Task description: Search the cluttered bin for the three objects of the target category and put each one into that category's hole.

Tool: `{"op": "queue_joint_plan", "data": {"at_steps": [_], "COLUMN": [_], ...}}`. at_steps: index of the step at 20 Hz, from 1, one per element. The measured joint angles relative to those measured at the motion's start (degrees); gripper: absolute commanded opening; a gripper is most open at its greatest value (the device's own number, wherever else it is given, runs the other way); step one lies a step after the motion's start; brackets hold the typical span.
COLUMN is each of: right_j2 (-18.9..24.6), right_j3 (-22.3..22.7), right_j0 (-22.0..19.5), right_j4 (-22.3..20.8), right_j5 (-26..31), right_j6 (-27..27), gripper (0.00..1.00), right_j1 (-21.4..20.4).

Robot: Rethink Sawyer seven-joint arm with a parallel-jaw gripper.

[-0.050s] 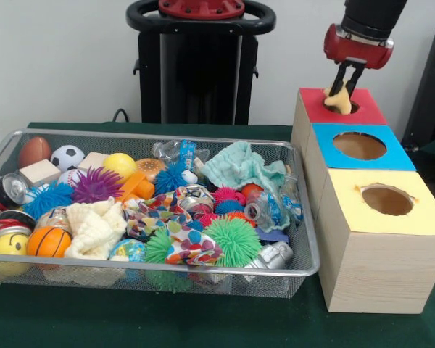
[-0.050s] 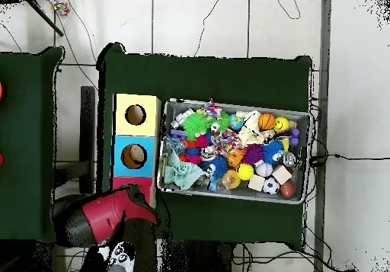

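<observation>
Arm hangs vertical over red box (image 1: 367, 109); tool (image 1: 346, 82) grips cream soft object (image 1: 339, 100) at hole rim.

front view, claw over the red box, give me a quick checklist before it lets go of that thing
1. Pale yellow soft object held in the claw: ok, pinched between the fingers.
2. Object lined up with the hole in the red-topped wooden box: ok, it hangs right at the opening.
3. Object already partly inside the hole: cannot tell, its lower edge hides the rim.
4. Hole free of blockage: cannot tell, the object covers it.
5. Neighbouring blue-topped box and yellow-topped box clear of the claw: ok.
6. Wire mesh bin of clutter away from the arm: ok, it sits beside the boxes.
</observation>
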Motion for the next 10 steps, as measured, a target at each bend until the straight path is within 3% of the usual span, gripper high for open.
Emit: {"op": "queue_joint_plan", "data": {"at_steps": [10], "right_j2": [-0.7], "right_j3": [-1.4], "right_j0": [0.7], "right_j4": [0.0], "right_j5": [0.6], "right_j6": [0.0], "gripper": [0.0], "right_j1": [1.5]}}
